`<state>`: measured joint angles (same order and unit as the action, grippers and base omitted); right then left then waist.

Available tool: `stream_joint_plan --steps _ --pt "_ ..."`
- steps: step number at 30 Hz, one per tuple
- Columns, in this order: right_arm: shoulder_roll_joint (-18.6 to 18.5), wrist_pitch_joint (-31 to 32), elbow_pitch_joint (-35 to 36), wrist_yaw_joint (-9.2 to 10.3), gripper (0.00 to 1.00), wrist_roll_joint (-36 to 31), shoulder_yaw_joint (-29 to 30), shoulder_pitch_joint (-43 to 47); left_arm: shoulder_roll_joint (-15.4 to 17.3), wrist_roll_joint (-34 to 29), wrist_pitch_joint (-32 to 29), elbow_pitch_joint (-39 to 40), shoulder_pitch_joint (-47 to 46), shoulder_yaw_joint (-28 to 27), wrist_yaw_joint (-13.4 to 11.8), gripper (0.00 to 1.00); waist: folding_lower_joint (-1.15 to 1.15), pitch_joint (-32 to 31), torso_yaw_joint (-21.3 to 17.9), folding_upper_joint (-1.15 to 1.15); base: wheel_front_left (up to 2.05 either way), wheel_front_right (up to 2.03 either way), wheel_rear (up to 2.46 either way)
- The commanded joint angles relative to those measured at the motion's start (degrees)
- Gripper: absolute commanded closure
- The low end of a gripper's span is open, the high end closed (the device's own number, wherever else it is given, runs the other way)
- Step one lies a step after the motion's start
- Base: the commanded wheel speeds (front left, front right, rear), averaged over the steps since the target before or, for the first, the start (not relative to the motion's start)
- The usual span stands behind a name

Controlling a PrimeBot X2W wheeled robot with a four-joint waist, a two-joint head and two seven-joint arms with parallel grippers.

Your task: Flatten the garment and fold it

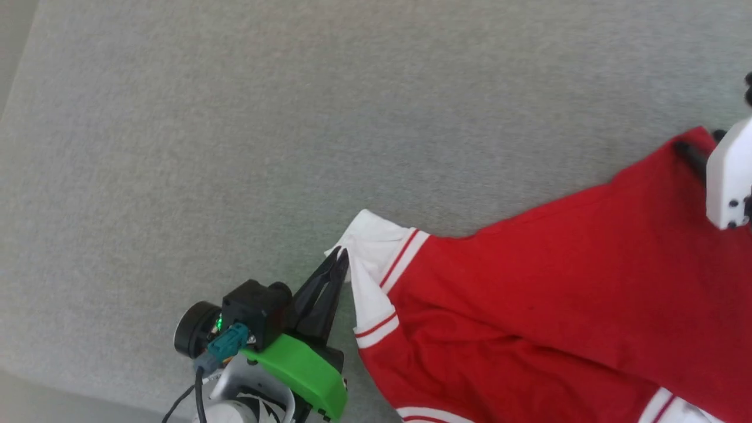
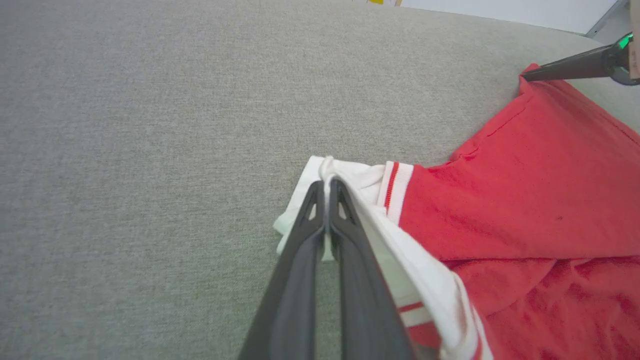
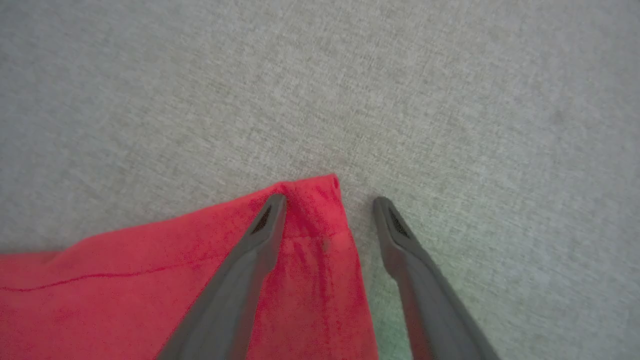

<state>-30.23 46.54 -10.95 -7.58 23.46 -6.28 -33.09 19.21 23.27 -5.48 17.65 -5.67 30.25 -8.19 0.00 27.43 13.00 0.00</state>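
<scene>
Our left gripper point(image 1: 341, 254) has its jaws clamped on the white sleeve point(image 2: 350, 175) of the garment point(image 1: 558, 282), which sprawls across the grey worktop point(image 1: 235, 117) to the right — our right gripper point(image 3: 330, 201) holds its jaws apart, straddling the far red corner point(image 3: 312, 200).

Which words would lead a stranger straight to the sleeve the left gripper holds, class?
Start at the grey fabric surface and find the red garment on its right side. Follow its left edge to the white sleeve pinched between the left gripper's dark fingers. Unlike the rest, it is white, stripe-trimmed.
</scene>
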Motion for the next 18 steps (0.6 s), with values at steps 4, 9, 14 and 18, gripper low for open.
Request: stream_joint_plan --steps 4,9,14,18 --pt "0.4 -0.3 -2.6 0.09 1.0 1.6 -1.9 0.2 0.2 0.9 0.6 -1.0 -1.4 -0.8 0.6 1.0 0.0 -0.9 -0.2 0.0 0.0 0.0 0.0" --pt "3.0 -6.0 -3.7 0.09 1.0 1.8 0.3 -1.6 3.6 1.9 -0.1 -4.7 -6.3 -4.1 2.8 1.0 0.0 -8.3 -4.5 0.0 0.0 0.0 0.0" --pt "5.9 -10.5 -3.9 0.09 1.0 0.8 4.0 -2.8 5.3 2.9 -0.8 -9.7 -14.0 -6.5 5.7 1.0 0.0 -13.7 -7.3 0.0 0.0 0.0 0.0" --pt "7.1 -12.4 -3.7 0.09 1.0 -0.5 6.0 -5.4 6.3 3.4 -1.5 -15.4 -23.3 -8.5 7.9 1.0 0.0 -16.9 -9.1 0.0 0.0 0.0 0.0"
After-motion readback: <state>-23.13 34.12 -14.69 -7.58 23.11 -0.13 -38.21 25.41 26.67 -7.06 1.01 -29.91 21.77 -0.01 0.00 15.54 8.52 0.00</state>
